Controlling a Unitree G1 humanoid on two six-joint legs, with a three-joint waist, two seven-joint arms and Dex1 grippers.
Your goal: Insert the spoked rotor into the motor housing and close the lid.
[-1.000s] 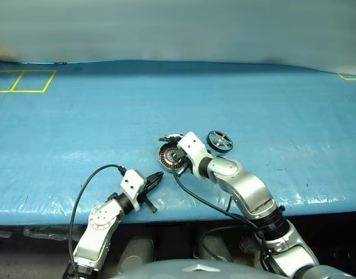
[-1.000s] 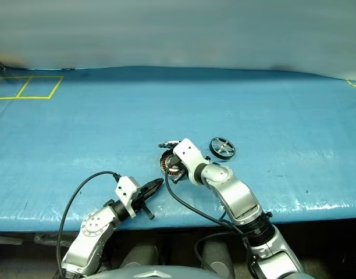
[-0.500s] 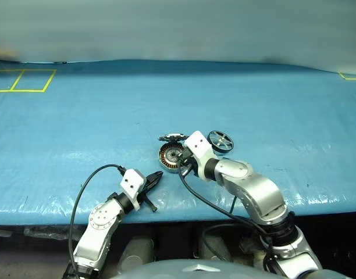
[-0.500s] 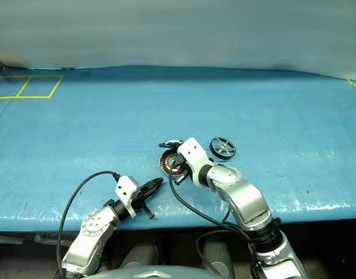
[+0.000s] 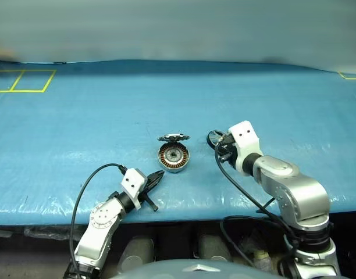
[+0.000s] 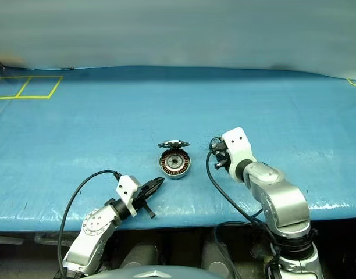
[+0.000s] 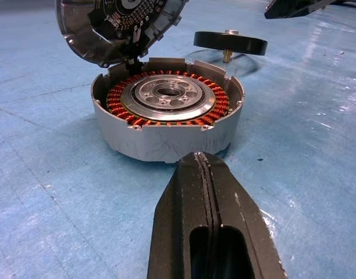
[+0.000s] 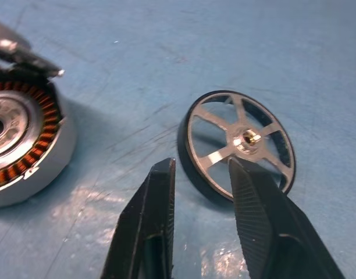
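Right gripper (image 8: 198, 192): fingers parted, nothing held, poised just over the near rim of the spoked rotor (image 8: 239, 142), which stands on its brass shaft, its rim raised clear of the blue worktop (image 5: 79, 116). One finger overlaps the rotor's rim; contact cannot be told. The right wrist view resolves five silvery spokes and a brass-coloured hub; in the left eye view the rotor is largely hidden behind the right wrist.

Left gripper (image 7: 207, 174): fingers pressed together, empty, level near the worktop's front edge, aimed at the motor housing (image 7: 166, 125) and close to it, not touching.

The housing stands open at mid-worktop, to the left of the rotor and apart from it; its copper-red windings ring a silver centre. The lid (image 7: 117, 26) stands raised on the housing's far rim, dark toothed underside showing in the left wrist view. No legible writing on any part. Yellow tape lines (image 5: 27, 81) mark the far left corner.
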